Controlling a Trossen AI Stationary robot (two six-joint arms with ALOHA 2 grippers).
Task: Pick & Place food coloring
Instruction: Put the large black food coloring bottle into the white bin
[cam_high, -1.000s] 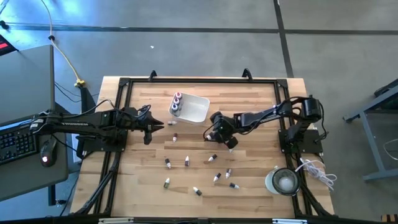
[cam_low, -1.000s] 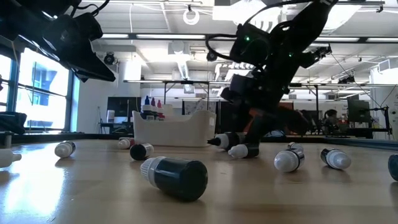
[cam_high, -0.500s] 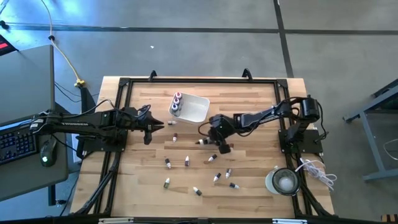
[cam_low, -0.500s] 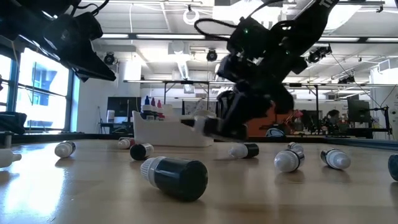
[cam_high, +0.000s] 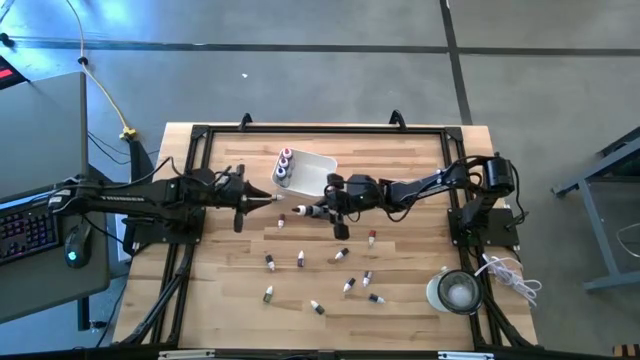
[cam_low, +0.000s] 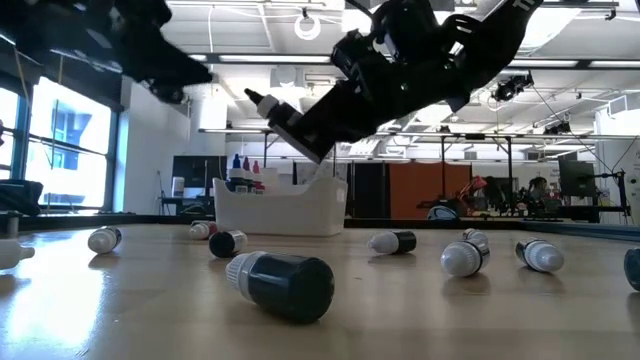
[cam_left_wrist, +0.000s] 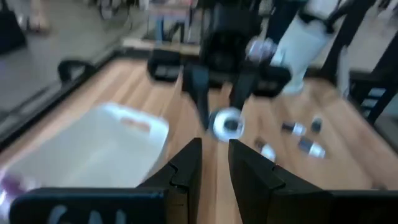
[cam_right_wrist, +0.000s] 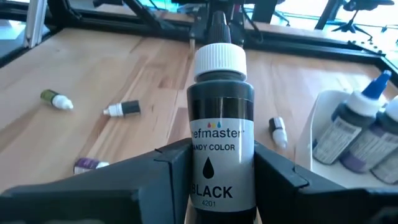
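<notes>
**Bottle of black coloring clamped in the right gripper, raised off the table**

Bottle (cam_right_wrist: 221, 124) labelled black sat squarely between the right gripper's (cam_right_wrist: 221, 177) two dark fingers (cam_right_wrist: 165, 165), which pressed on its body from both sides; its white collar and dark pointed cap stuck out ahead of them. In the high view the right gripper (cam_high: 325, 208) reached toward mid-table just beside the white tray (cam_high: 318, 172), the cap tip pointing at the left gripper (cam_high: 268, 200), near but apart. The low view showed the bottle held tilted in the air above the tabletop (cam_low: 420, 310).

The left gripper's fingers (cam_left_wrist: 186, 168) stood a narrow gap apart with nothing between them. That view was blurred, so little beyond the tray and a few lying bottles could be made out.

Other small bottles (cam_high: 300, 260) lay scattered on the wood; several more (cam_high: 283, 168) stood in the tray. The held bottle's lower body was hidden by the fingers.
</notes>
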